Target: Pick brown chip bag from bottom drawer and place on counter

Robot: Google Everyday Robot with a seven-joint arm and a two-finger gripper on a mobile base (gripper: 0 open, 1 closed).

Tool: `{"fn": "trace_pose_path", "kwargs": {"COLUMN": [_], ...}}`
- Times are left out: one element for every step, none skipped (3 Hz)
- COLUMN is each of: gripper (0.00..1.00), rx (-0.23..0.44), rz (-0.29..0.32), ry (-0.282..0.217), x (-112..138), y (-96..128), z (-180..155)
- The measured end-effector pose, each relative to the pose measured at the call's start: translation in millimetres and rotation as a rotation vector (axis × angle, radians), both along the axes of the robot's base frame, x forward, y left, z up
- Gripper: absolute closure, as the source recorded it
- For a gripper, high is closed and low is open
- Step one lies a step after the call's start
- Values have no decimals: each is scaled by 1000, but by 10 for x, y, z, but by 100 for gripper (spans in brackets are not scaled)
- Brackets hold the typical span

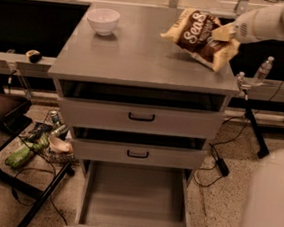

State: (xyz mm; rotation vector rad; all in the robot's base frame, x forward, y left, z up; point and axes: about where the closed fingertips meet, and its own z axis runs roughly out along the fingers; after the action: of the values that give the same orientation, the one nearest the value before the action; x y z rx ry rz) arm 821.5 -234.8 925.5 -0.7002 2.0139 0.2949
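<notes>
There, the brown chip bag (pixel 197 36), up over the right rear corner of the counter (pixel 137 57), tilted, white lettering facing up, low edge close to the top, contact hard to call. Pinched at its right edge by the gripper (pixel 224 33), fingers closed on the crinkled foil. White arm (pixel 264 22) reaching in from the upper right, stretched almost level, dipping slightly toward the bag. Back left on the counter, a white bowl (pixel 102 20). Down below, bottom drawer (pixel 133 200) pulled out, plain grey inside. Off past the cabinet's right side, a water bottle (pixel 263 71), upright.
</notes>
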Motion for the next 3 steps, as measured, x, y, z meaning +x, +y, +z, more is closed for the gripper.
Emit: {"fn": "trace_pose_path", "kwargs": {"gripper": [100,81,57], "rx": [22,23,23], "rz": [84,85,85], "ry": [23,23,23], "x": [324,329,329], "y": [424,430,430], "z": [-353,-324,-325]}}
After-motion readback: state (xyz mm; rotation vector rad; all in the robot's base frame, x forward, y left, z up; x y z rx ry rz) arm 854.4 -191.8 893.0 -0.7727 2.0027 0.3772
